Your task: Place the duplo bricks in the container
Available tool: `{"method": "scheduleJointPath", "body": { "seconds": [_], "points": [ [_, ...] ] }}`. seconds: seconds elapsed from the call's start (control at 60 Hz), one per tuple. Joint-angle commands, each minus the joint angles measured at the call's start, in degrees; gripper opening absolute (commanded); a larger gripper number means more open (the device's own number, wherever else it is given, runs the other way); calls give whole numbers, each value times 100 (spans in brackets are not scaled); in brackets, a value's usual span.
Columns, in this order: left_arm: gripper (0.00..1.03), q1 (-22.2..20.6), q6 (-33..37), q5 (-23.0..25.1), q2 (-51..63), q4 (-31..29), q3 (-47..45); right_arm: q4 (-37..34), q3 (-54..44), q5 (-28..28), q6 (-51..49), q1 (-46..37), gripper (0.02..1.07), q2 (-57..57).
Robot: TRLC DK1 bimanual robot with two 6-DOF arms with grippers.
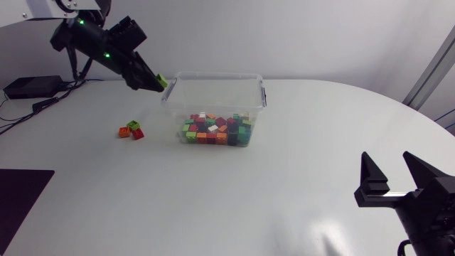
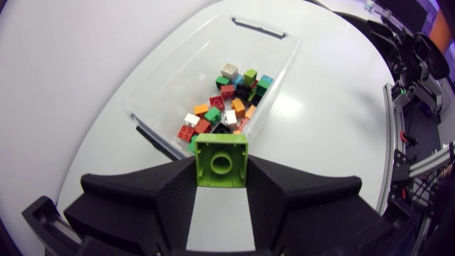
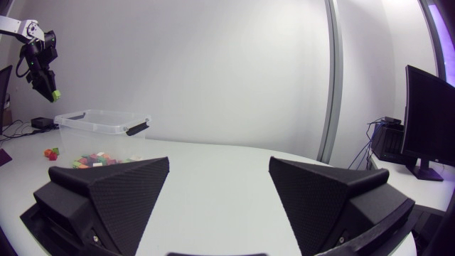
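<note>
Overhead, the left gripper (image 1: 155, 82) hangs at the container's (image 1: 213, 75) 10 o'clock corner, its arm coming in from 10 o'clock of the table (image 1: 284, 199). The two fingers stand a brick's width apart and are clamped from both sides on a lime-green duplo brick (image 2: 222, 162). The left wrist view shows that brick's hollow underside facing the camera, with a black finger (image 2: 167, 192) pressed to each flank. The brick is held in the air above the box's near short end, just over the black clip handle (image 2: 153, 139) there.

Inside the clear container, a heap of mixed bricks (image 1: 217, 130) fills the floor toward its 6 o'clock wall: red, orange, green, white and teal. The half toward 12 o'clock is bare plastic.

At 9 o'clock of the container, near but apart from it, three loose bricks (image 1: 131, 129) sit touching on the table, one orange, one green and one red.

The right gripper (image 1: 389, 162) is at 4 o'clock of the container, well apart from it, with its fingers spread wide and nothing between them. Only bare tabletop lies between it and the container.
</note>
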Motion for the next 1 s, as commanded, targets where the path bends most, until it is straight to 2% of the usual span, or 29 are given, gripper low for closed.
{"method": "scheduleJointPath", "body": {
  "seconds": [0.0, 0.1, 0.15, 0.283, 0.483, 0.6, 0.667, 0.683, 0.733, 0.75, 0.783, 0.933, 0.983],
  "points": [
    [21, -174, -818, -29, -208, 270, -103, -48, -91, -5, -113, -16, 103, -25],
    [21, -446, -1680, -345, -147, 1105, -77, -48, -91, -5, -113, -16, 103, -25],
    [21, -578, -1890, -521, -68, 1316, -24, -48, -91, -5, -113, -16, 103, -25],
    [21, -885, -2541, -626, 196, 1825, 187, -48, -91, -5, -113, -16, 103, -25],
    [21, -1246, -3156, -1066, 662, 2168, 529, -48, -91, -5, -113, -16, 103, -25],
    [23, -1527, -3437, -1857, 917, 2564, 512, -48, -91, -5, -113, -16, 103, -25],
    [25, -1597, -3446, -2033, 1005, 2625, 521, -48, -91, -5, -113, -16, 103, -25],
    [27, -1606, -3446, -2068, 1040, 2616, 529, -48, -91, -5, -113, -16, 103, -25],
    [53, -1632, -3446, -2261, 1066, 2616, 521, -48, -91, -5, -113, -16, 103, -25],
    [75, -1632, -3437, -2323, 1066, 2616, 512, -48, -91, -5, -113, -16, 103, -25],
    [99, -1606, -3429, -2349, 1040, 2616, 485, -48, -91, -5, -113, -16, 103, -25],
    [99, -1395, -3385, -2349, 759, 2590, 406, -48, -91, -5, -113, -16, 103, -25],
    [99, -1211, -3297, -2349, 486, 2564, 292, -48, -91, -5, -113, -16, 103, -25]
  ]
}}
